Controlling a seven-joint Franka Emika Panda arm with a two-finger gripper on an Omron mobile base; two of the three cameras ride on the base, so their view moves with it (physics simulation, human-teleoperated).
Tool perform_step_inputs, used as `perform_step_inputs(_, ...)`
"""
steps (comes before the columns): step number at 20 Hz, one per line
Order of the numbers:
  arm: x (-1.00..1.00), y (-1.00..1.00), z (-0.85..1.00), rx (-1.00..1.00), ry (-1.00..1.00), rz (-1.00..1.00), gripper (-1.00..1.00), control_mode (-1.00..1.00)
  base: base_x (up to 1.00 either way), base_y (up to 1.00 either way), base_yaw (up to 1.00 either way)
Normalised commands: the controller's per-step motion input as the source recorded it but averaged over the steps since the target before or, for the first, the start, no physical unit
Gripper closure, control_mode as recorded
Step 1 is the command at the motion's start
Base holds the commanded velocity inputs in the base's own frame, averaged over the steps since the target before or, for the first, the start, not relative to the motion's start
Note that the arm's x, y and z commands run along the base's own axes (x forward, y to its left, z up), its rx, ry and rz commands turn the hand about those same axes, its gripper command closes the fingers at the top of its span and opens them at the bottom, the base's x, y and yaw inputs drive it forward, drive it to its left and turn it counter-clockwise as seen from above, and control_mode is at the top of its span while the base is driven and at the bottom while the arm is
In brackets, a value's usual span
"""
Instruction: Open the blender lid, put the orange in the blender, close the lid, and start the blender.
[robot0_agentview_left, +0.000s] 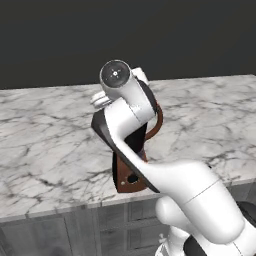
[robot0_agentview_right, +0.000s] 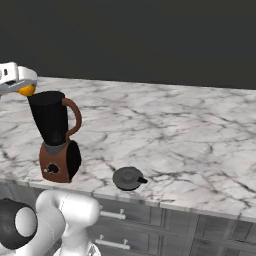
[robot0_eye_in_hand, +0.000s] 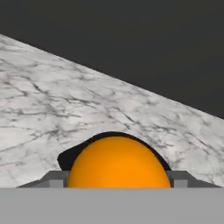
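Carrying the orange (robot0_agentview_right: 26, 90) clamped in the gripper (robot0_agentview_right: 20, 86) just above the open blender (robot0_agentview_right: 56, 135), lid (robot0_agentview_right: 128, 178) lying on the counter (robot0_agentview_right: 190, 135), I judge release over the jar comes next.

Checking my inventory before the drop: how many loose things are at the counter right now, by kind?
Blender, jar open: 1
Blender lid, lying on the counter: 1
Orange, held in the end effector over the jar: 1
Total: 3
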Motion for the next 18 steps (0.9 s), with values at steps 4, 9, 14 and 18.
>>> perform_step_inputs(4, 0.62, -0.22, 0.02, 0.27, 0.13, 0.00, 1.00, -1.00, 0.00, 0.00, 0.00)
perform_step_inputs(9, 0.63, -0.07, -0.16, 0.17, 0.27, 0.01, 1.00, -1.00, 0.00, 0.00, 0.00)
perform_step_inputs(14, 0.47, -0.01, -0.34, 0.08, 0.26, 0.01, 1.00, -1.00, 0.00, 0.00, 0.00)
perform_step_inputs(18, 0.24, -0.07, -0.46, 0.00, 0.23, 0.03, 1.00, -1.00, 0.00, 0.00, 0.00)
